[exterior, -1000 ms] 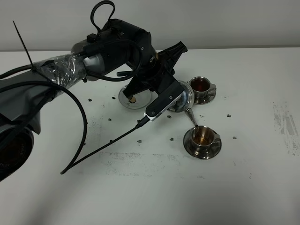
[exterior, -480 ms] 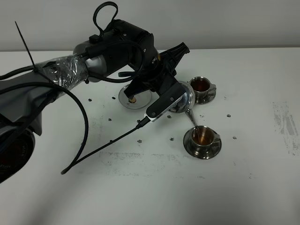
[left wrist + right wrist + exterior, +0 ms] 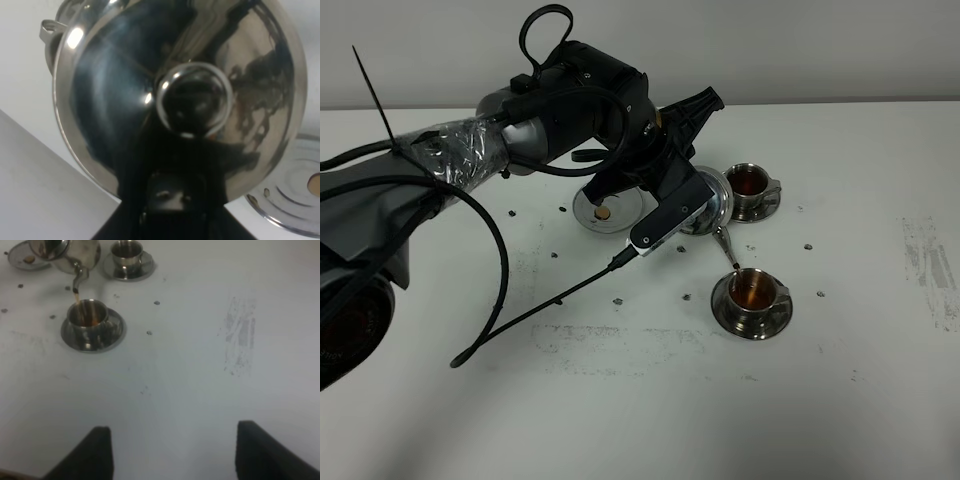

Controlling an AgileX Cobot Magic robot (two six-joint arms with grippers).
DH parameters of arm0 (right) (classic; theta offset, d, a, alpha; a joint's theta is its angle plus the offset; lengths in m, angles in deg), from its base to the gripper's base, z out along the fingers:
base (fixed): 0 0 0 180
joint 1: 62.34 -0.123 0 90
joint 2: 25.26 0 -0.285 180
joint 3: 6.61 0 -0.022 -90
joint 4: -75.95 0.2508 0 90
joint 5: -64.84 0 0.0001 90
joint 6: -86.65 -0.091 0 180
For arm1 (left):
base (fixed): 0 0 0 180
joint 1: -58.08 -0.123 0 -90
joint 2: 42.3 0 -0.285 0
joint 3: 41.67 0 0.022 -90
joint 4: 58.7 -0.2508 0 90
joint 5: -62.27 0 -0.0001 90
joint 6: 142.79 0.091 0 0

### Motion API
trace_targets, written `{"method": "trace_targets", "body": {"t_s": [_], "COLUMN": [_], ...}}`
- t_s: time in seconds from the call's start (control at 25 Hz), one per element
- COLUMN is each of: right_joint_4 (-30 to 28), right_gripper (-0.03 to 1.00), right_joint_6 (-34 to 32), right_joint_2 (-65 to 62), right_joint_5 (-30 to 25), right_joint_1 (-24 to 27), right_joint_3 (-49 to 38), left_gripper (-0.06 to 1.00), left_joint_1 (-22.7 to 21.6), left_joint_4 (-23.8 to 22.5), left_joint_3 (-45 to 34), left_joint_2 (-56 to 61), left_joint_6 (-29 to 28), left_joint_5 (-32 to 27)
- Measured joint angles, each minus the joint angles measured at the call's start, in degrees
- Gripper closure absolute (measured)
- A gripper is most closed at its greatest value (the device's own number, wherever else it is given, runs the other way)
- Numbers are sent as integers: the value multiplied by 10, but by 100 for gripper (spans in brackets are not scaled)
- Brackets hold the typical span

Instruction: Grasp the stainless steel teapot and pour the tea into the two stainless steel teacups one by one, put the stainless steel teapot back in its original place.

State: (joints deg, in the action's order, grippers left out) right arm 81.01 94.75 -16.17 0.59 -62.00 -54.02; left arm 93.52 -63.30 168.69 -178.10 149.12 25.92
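The stainless steel teapot [image 3: 715, 205] is gripped by the closed left fingers [image 3: 170, 200] and tilted above the table [image 3: 620, 400]; tea [image 3: 733, 263] is poured into the nearer teacup [image 3: 752, 291]. The right fingers [image 3: 97, 452] are held apart, empty.

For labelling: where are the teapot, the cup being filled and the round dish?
teapot [image 3: 194, 102], left wrist view, lid knob.
cup being filled [image 3: 752, 308], high view, front wall.
round dish [image 3: 588, 212], high view, bare ringed surface.

A white table [image 3: 620, 420] bears a round dish [image 3: 588, 212], a near saucer [image 3: 750, 331] and a far saucer [image 3: 767, 212]. Dark specks [image 3: 807, 246] dot it.
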Motion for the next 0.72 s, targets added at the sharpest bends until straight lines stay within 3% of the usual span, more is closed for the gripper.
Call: {"method": "trace_targets", "body": {"t_s": [0.72], "right_joint_4": [0], "right_gripper": [42], "right_joint_6": [0], "right_joint_2": [0], "right_joint_5": [0], "right_joint_1": [0], "right_joint_3": [0], "left_gripper": [74], "left_joint_1": [6], "left_joint_4": [-1], "left_joint_3": [0], "left_joint_2": [0], "left_joint_6": [0], "left_joint_5": [10]}}
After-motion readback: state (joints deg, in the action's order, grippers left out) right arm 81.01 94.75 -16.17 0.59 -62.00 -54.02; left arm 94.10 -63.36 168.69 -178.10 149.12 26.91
